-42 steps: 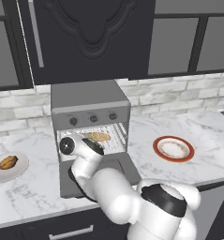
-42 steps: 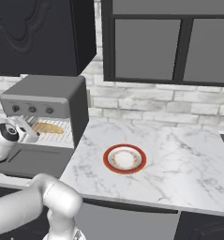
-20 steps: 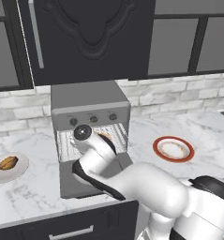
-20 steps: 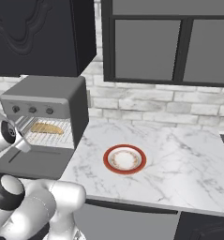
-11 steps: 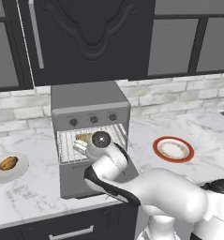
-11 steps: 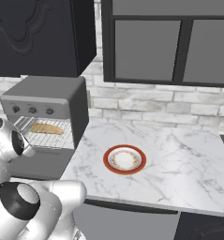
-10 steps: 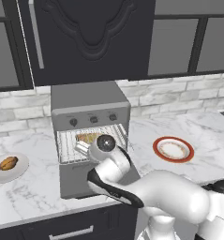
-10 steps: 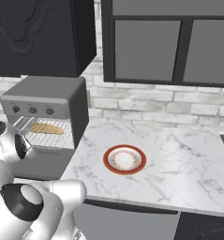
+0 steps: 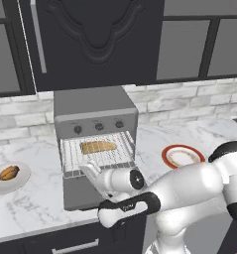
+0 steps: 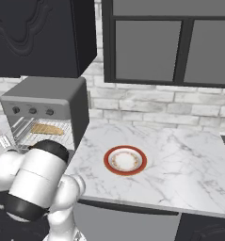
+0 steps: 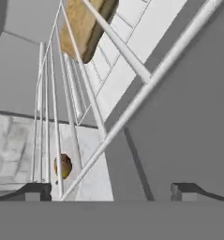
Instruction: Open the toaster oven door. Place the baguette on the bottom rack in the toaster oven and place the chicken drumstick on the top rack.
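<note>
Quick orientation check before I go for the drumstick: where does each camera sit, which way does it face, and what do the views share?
Left base view: behind the arm's left, facing the toaster oven, baguette inside; the arm rises lower right, chicken drumstick on a plate far left.
Right base view: behind the arm's right, facing the counter and the oven's right side; the arm's white link shows lower left.
Hand view: on the hand, looking through rack wires; open gripper tips at bottom.
Shared: all three show the baguette.

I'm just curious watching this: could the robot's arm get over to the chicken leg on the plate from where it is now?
Probably yes. The chicken leg lies uncovered on its plate, left of the oven, with bare counter between. The gripper is open and empty, at the oven's front left corner.
</note>
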